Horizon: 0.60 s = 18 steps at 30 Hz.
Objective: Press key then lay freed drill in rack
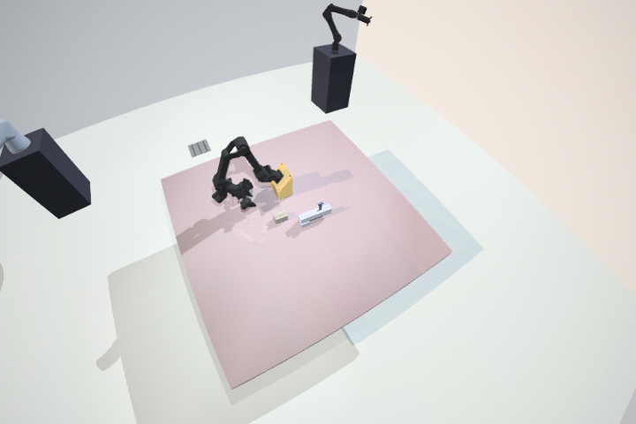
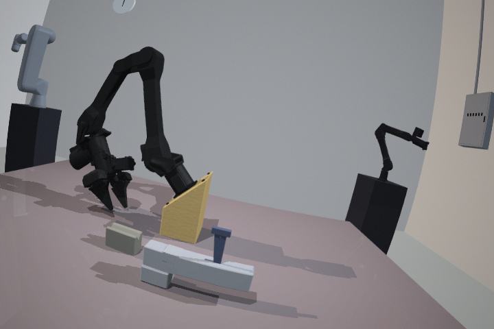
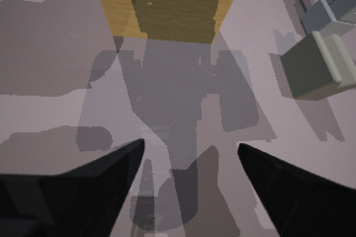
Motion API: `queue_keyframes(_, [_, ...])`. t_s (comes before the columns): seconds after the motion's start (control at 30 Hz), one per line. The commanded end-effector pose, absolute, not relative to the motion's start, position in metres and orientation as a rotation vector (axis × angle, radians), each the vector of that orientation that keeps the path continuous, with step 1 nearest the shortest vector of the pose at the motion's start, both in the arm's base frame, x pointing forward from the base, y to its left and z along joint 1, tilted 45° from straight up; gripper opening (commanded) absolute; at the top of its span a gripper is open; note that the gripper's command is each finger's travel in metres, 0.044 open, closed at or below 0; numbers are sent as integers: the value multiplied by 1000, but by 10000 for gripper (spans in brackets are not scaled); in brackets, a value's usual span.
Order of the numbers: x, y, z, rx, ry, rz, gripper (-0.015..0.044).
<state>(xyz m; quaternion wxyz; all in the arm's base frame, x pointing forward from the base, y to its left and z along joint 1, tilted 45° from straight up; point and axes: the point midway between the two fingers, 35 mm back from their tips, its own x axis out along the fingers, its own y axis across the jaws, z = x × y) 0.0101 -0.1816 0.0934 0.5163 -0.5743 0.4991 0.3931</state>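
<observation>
The gripper (image 2: pixel 115 205) is seen with its two dark fingers spread wide and nothing held between them, tips pointed down just above the pink mat (image 1: pixel 304 299). Only bare, shadowed mat is framed between the fingers in the wrist view. Just ahead of the gripper, the yellow wedge-shaped mount (image 2: pixel 185 211) carrying the arm's base is shown standing on the mat. Off to the gripper's side, near but apart from it, the small beige rack (image 2: pixel 123 238) is seen resting on the mat, its slot unoccupied. Just beyond the rack, the pale grey fixture block (image 2: pixel 197 265) is pictured, with a blue piece (image 2: pixel 220 242) standing upright at its top. Which part is the drill, and whether it is separate from the fixture, cannot be made out. Farther out, two other arms are seen on dark pedestals (image 1: pixel 332 77) beyond the mat.
</observation>
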Motion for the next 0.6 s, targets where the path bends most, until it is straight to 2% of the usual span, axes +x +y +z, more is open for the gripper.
queue_keyframes(0.0, [10, -182, 93, -1379, 1199, 944, 374])
queue_keyframes(0.3, [12, -183, 94, -1399, 1189, 969, 137])
queue_keyframes(0.47, [35, -195, 97, -1613, 1063, 1236, 6])
queue_keyframes(0.57, [58, -203, 99, -1785, 933, 1454, 0])
